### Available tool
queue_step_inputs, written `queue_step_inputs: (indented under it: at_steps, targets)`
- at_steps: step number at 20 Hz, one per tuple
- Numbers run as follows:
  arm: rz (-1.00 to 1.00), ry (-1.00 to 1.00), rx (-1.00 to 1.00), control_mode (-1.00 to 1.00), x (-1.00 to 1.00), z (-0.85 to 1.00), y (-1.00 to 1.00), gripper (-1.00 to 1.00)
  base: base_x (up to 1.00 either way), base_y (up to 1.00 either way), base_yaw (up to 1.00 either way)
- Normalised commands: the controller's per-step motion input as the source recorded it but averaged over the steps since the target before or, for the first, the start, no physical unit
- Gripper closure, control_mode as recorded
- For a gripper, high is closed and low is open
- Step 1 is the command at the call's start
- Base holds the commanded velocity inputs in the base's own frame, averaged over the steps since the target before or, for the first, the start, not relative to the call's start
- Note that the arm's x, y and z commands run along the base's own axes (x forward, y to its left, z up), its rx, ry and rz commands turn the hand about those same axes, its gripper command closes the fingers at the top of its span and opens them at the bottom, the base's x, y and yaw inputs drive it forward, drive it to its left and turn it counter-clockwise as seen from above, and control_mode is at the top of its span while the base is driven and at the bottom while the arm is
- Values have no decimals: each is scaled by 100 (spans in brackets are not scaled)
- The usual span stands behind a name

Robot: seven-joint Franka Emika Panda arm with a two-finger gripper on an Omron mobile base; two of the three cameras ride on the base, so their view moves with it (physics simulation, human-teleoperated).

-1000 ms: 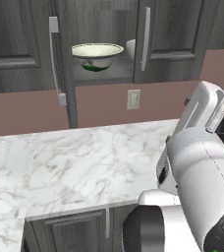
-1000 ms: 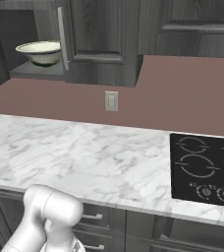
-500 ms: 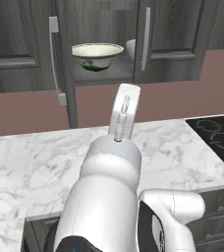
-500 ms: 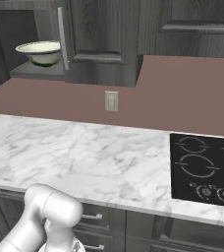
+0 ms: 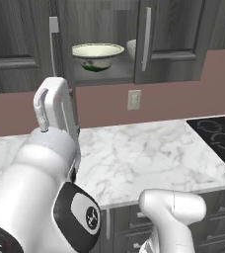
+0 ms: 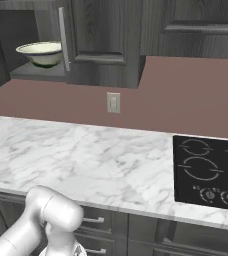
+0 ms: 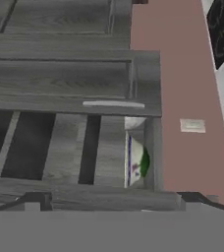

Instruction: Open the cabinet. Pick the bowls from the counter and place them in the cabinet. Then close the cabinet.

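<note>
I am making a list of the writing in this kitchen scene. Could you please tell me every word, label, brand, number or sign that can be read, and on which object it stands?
No readable text in any view.
Cooktop: only white ring and knob markings, no letters or numbers.
Cream bowl in the cabinet: a small coloured pattern, not writing.
Wall outlet: blank.
</note>
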Motion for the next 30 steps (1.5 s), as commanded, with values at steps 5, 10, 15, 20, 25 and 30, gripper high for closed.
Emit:
queue_step_inputs:
  at_steps: [5, 10, 15, 20, 25, 30]
  targets:
    - [0, 0, 0, -100, 50, -17, 87, -100, 0, 0, 0]
    - [0, -1, 1, -100, 55, -36, 70, -100, 0, 0, 0]
    - [0, -7, 0, -100, 65, -48, 27, -100, 0, 0, 0]
    - [0, -15, 1, -100, 51, -26, 3, -100, 0, 0, 0]
    - [0, -17, 1, -100, 50, -22, 1, -100, 0, 0, 0]
    - [0, -12, 6, -100, 60, -24, 0, -100, 0, 0, 0]
